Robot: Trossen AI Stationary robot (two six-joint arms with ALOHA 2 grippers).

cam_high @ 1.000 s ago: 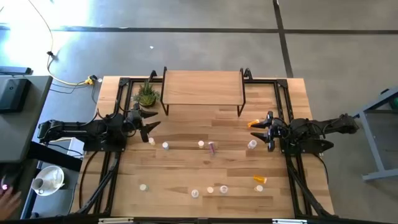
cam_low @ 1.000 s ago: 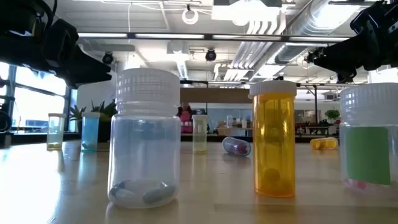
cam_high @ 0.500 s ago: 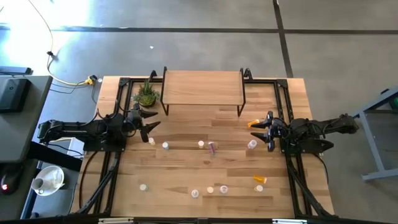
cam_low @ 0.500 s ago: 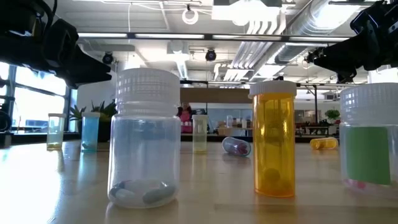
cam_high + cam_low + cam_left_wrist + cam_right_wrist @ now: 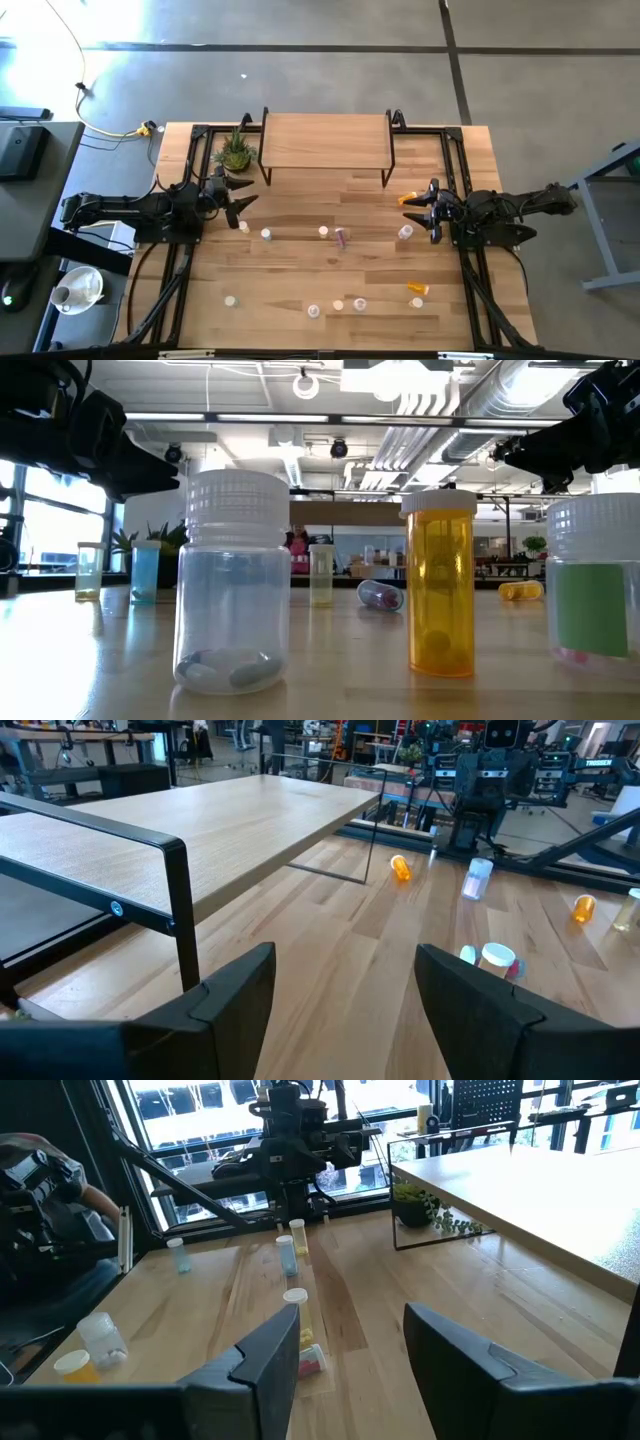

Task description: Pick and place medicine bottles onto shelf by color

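Observation:
The shelf (image 5: 325, 140), a light-wood board on thin black legs, stands at the table's far middle; it also shows in the left wrist view (image 5: 200, 820) and the right wrist view (image 5: 540, 1190). About a dozen small white-capped medicine bottles are scattered on the table. Most stand upright, such as a pale blue one (image 5: 232, 585) and an orange one (image 5: 440, 585). A pinkish one (image 5: 342, 237) and two orange ones (image 5: 409, 199) (image 5: 418, 289) lie on their sides. My left gripper (image 5: 240, 200) hovers open and empty at the table's left. My right gripper (image 5: 420, 210) hovers open and empty at the right, beside the lying orange bottle.
A small green potted plant (image 5: 236, 152) stands at the shelf's left end. Black frame rails (image 5: 190, 170) run along the table's left and right sides. Bare tabletop lies between the shelf and the bottles. A person (image 5: 50, 1190) shows beyond the table's left edge.

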